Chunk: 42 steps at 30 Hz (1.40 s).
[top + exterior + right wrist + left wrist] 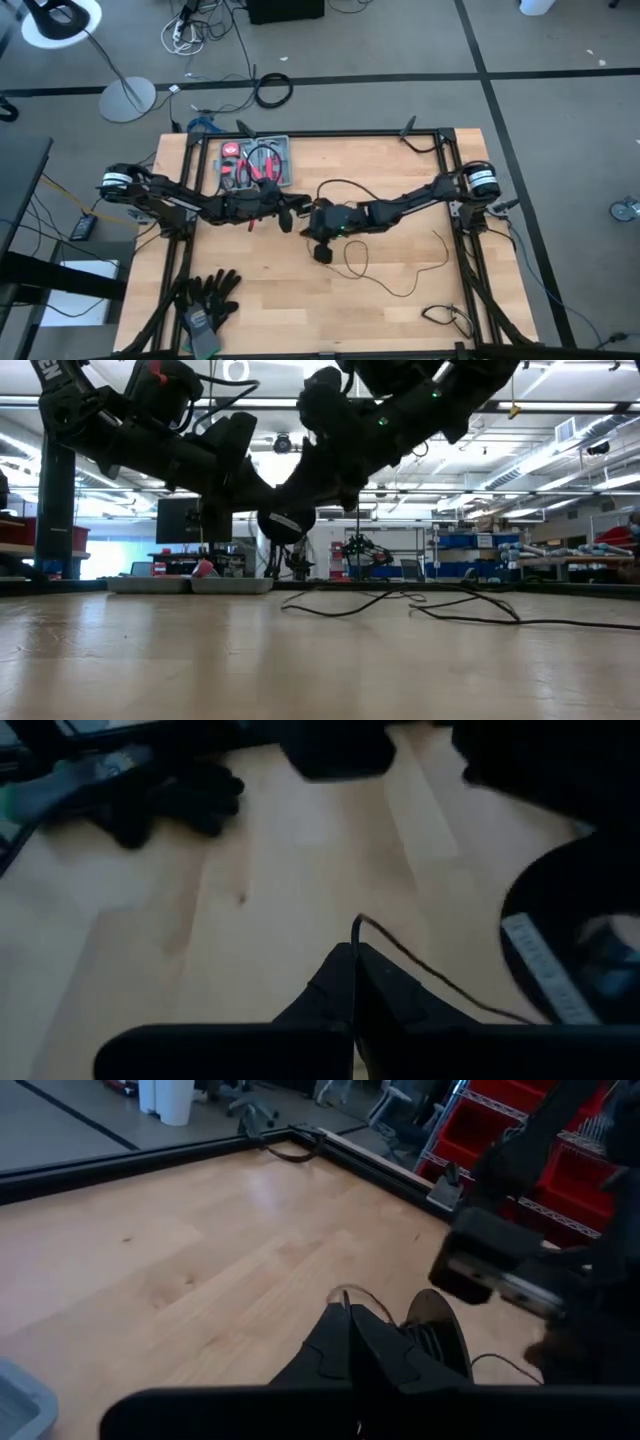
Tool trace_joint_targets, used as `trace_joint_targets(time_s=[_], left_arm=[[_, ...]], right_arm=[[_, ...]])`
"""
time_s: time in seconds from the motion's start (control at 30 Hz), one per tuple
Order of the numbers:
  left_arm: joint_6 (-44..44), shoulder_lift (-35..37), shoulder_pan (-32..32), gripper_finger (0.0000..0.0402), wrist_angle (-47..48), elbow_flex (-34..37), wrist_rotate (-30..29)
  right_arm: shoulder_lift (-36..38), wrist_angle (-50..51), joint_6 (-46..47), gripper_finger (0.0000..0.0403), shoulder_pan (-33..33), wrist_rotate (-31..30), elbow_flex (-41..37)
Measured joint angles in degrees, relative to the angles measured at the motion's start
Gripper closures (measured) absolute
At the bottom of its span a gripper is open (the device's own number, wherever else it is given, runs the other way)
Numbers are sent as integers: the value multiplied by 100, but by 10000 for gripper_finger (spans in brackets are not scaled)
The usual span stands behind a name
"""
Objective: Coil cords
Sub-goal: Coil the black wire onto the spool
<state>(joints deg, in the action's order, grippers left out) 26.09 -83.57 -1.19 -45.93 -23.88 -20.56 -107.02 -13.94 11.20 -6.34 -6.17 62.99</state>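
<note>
The cords are one thin black wire lying in loose loops (352,262) on the wooden table right of centre, seen flat in the low view (400,603). A round black puck (440,1332) sits just past my left fingers and shows clear of the table in the low view (287,524). Both arms meet at the table's middle. My left gripper (296,213) (350,1312) is shut on the wire. Close beside it, my right gripper (313,222) (355,952) is shut on the wire too. My left gripper pinches the thin wire (345,1293) between its two fingertips, near the puck. The fingers slant a little downward toward the table's right. A short end of wire sticks up from the tips; the table lies below them. My right gripper pinches the wire (357,924) between its two fingertips, slanting down toward the table's left. From the tips the wire trails off slack (470,1000) over the table top. Both the held piece and the fingers are off the wood.
A grey tool tray (255,162) with red-handled tools stands at the far left of the table. Black gloves (207,298) lie at the near left (170,800). More wire curls near the right corner (440,316). A black frame (470,250) borders the table.
</note>
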Motion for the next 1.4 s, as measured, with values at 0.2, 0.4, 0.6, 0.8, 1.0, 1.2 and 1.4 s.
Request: trace_joint_targets(time_s=[0.2, 0.4, 0.6, 0.8, 1.0, 1.2, 1.4], left_arm=[[90, -4, 0, 402, 61, 0, 66], [120, -4, -9, 402, 230, 0, 107], [115, -2, 0, 402, 467, 0, 152], [48, -2, 0, 402, 549, 0, 88], [39, -2, 0, 402, 537, 0, 125], [46, 0, 0, 402, 504, 0, 241], [48, 0, 0, 402, 440, 0, 222]], right_arm=[[18, -113, -348, 403, 281, -93, 142], [21, -176, -400, 403, 497, -305, 189], [135, -35, -475, 403, 500, -535, 185], [434, 462, -441, 403, 502, -808, 185], [685, 958, -363, 403, 522, -1436, 185], [861, 2313, 310, 403, 563, -1830, 187], [881, 3301, 993, 403, 489, -1873, 53]])
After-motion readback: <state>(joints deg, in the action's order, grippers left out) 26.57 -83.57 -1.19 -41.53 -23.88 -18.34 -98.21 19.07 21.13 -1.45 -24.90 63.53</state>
